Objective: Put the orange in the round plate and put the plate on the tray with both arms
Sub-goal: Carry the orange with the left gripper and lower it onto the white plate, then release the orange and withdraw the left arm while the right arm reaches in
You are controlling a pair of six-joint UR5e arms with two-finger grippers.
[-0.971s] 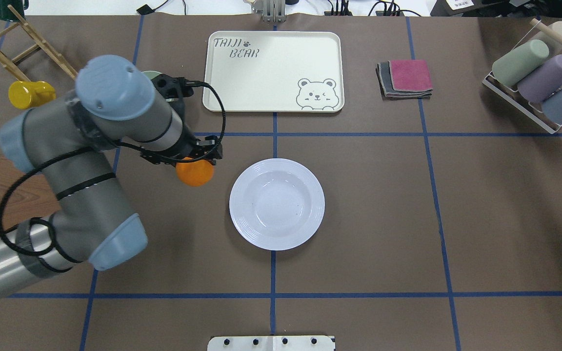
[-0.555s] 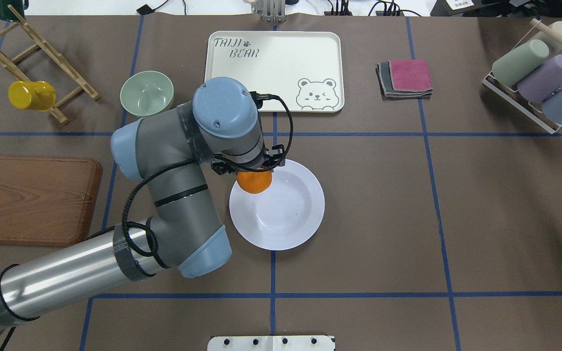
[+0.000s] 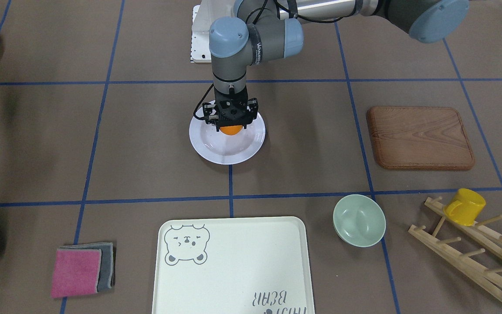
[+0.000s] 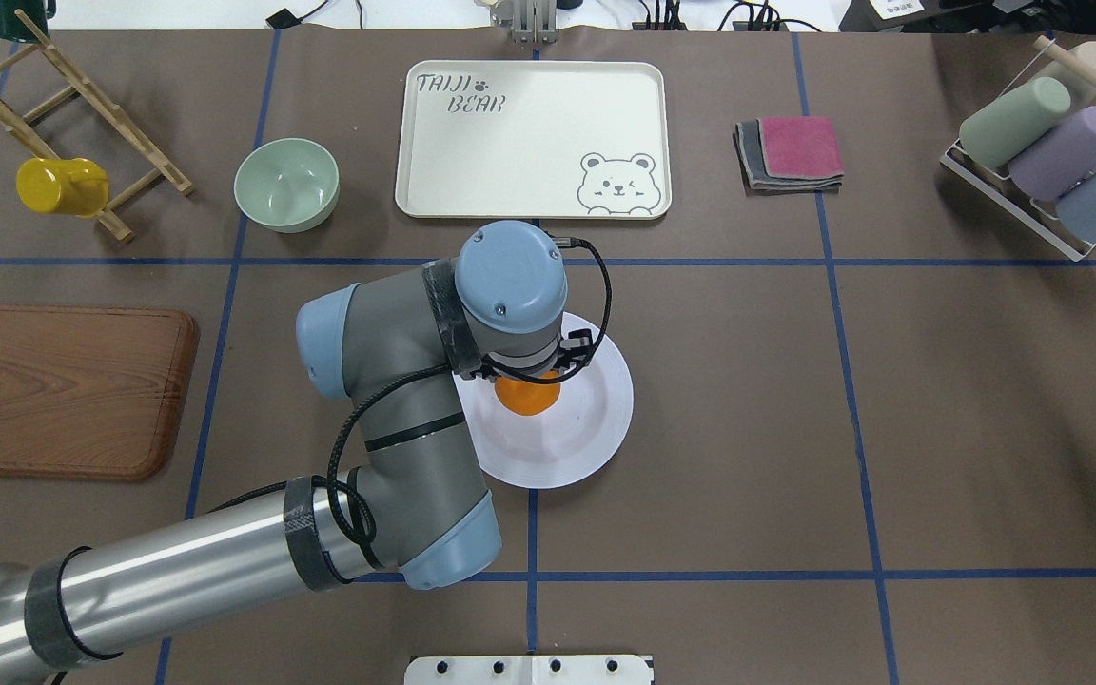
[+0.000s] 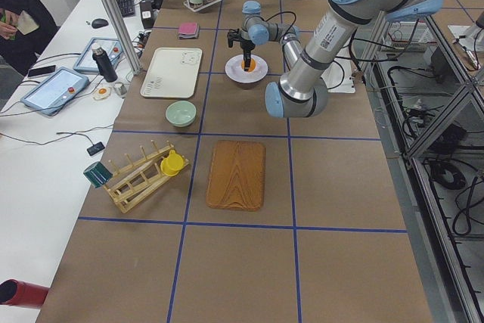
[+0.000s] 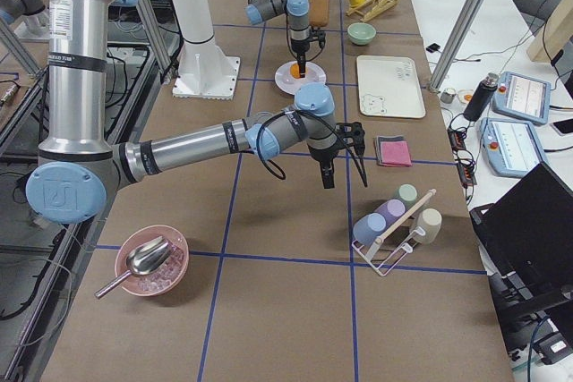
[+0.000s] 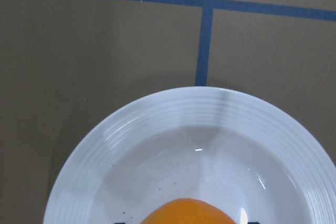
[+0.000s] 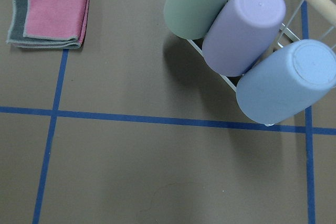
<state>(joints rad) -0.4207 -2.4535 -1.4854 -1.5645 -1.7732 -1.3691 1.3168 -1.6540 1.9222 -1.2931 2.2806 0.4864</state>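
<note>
The orange (image 3: 231, 130) hangs low over the well of the white round plate (image 3: 251, 146), between the black fingers of my left gripper (image 3: 231, 126), which is shut on it. From overhead the orange (image 4: 527, 397) peeks out under the left wrist, over the plate (image 4: 605, 419). The left wrist view has the orange (image 7: 184, 212) at its bottom edge above the ribbed plate (image 7: 157, 129). The cream bear tray (image 4: 529, 133) lies beyond the plate with nothing on it. My right gripper (image 6: 328, 181) hangs over bare table near the cup rack; it is open.
A pale-green bowl (image 4: 285, 184) sits left of the tray. A wooden board (image 4: 63, 390) lies at the left, and a peg rack with a yellow cup (image 4: 53, 185) at the far left. Folded cloths (image 4: 791, 152) and a cup rack (image 4: 1047, 152) are on the right.
My left arm has swung right with the orange, from beside the plate's left rim to over its middle. The plate and tray have not moved.
</note>
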